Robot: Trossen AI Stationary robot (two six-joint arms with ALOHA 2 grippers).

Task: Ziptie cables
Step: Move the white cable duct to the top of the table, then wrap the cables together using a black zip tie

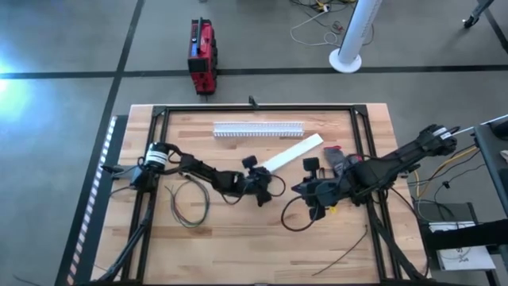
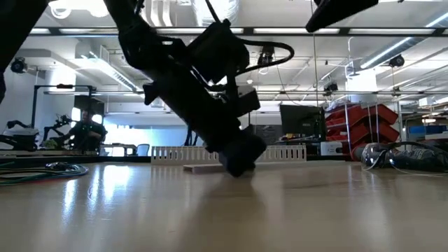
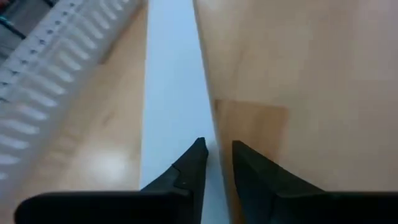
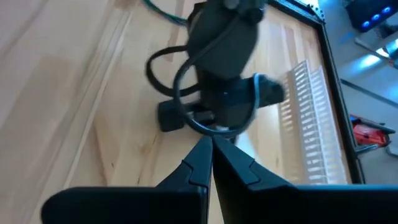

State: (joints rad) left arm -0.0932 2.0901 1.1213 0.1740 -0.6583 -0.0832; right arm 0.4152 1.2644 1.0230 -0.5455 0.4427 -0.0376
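My left gripper [image 1: 260, 176] is low over the table at the near end of a flat white strip [image 1: 292, 151]. Its fingers stand a narrow gap apart, one over the strip [image 3: 174, 93] and one over the bare wood. Nothing shows between them. My right gripper [image 1: 307, 192] is shut at mid-table and points toward the left gripper. A thin dark cable [image 4: 186, 115] curves past its tips [image 4: 210, 142]. A loop of its own black cable sticks out above the wood. No ziptie shows. My left gripper slants down over the white strip's long edge [image 3: 208, 118], fingers pointing along the strip. I cannot tell whether they touch it. My right gripper's shut tips meet right beside the dark cable's curve [image 4: 208, 129]. I cannot tell whether the cable is pinched or only passes in front.
A white slotted cable duct [image 1: 258, 129] lies along the far side. A loop of green and white wires [image 1: 190, 202] lies at the left, and a loose black cable [image 1: 341, 254] at the near right. A red item [image 1: 333, 151] lies by the right arm.
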